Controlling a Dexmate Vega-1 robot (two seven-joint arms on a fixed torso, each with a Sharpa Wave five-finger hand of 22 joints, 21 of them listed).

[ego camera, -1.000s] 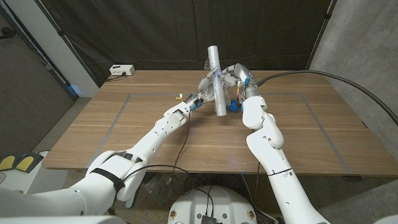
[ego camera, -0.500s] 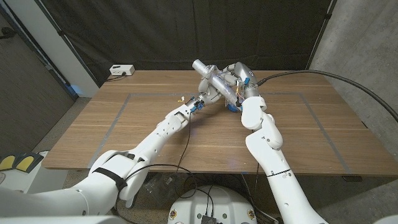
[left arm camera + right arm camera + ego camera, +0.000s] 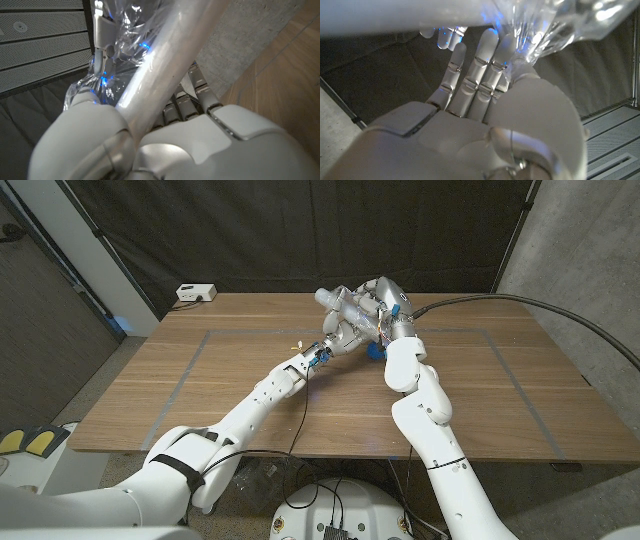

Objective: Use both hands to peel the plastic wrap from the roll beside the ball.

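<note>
Above the table's far middle, the whitish roll [image 3: 330, 302] is held tilted between both hands. My left hand [image 3: 338, 338] grips the roll [image 3: 170, 65] from below, and its thumb side [image 3: 95, 140] wraps the tube. My right hand [image 3: 378, 308] holds crumpled clear plastic wrap [image 3: 358, 320] just right of the roll. In the right wrist view the wrap [image 3: 550, 25] bunches at the fingers [image 3: 480, 75], with the roll [image 3: 395, 15] blurred beyond them. A small blue ball [image 3: 374, 351] peeks out on the table under the right wrist.
A white box [image 3: 195, 292] with a cord sits at the table's back left corner. A thick black cable [image 3: 500, 298] arcs in from the right to my right wrist. Grey tape lines [image 3: 190, 365] mark the wooden table [image 3: 200, 400]. A dark curtain hangs behind.
The roll has tipped from upright to a low tilt, its top end swinging left and down. Both hands have stayed nearly in place, and the wrap is bunched closer to the roll.
</note>
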